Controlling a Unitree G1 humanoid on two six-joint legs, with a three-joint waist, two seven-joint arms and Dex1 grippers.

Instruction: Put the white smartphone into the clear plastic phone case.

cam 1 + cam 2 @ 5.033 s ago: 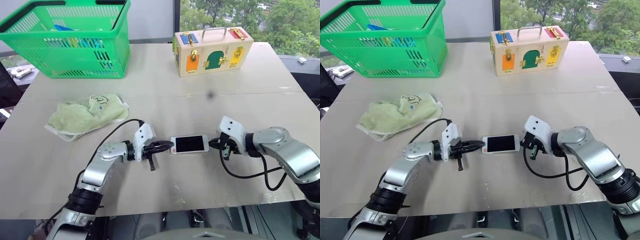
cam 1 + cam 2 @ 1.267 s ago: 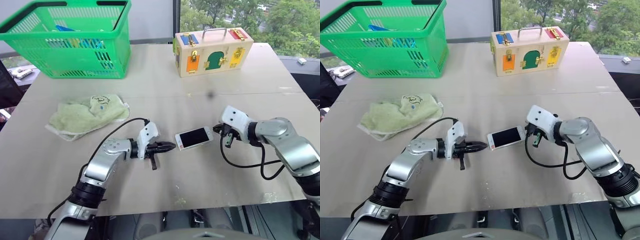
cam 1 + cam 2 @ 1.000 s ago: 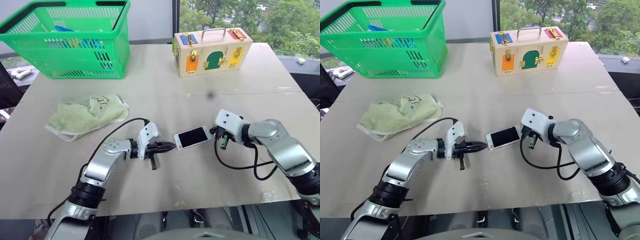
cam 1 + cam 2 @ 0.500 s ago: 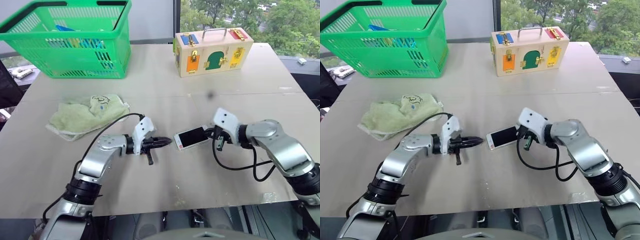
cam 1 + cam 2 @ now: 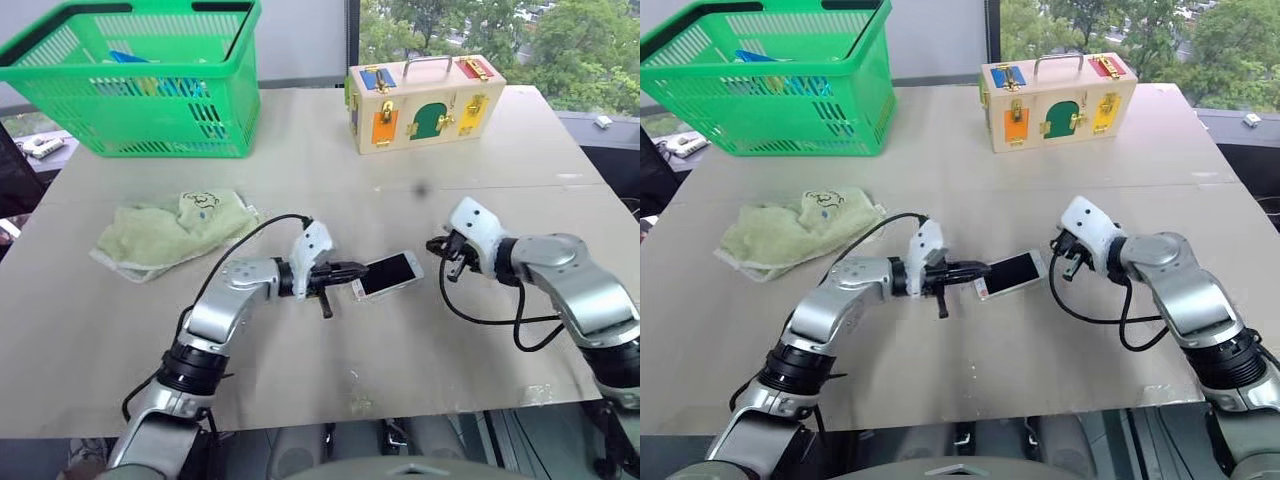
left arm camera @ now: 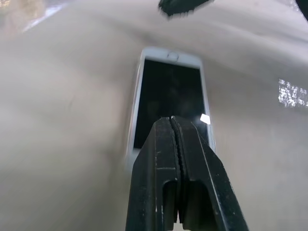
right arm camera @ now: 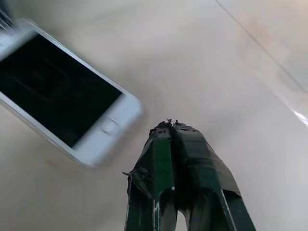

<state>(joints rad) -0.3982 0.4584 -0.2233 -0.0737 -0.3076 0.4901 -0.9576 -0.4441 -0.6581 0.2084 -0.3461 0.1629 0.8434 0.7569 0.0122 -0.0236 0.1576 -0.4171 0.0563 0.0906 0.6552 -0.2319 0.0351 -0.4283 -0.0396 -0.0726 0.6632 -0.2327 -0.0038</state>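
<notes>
The left gripper (image 5: 356, 270), pinched together, has been moved up to the white smartphone (image 5: 388, 273), the right gripper (image 5: 434, 245) is also closed, and casing seems unfinished.

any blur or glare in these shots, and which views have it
Left wrist view: the white smartphone is soft and smeared at its edges, with a small bright glint on the screen; the left pincer is sharp. Right wrist view: the phone is streaked with blur, while the right pincer stays crisp. Left eye view: table, green basket and wooden box are evenly lit and clear.
</notes>
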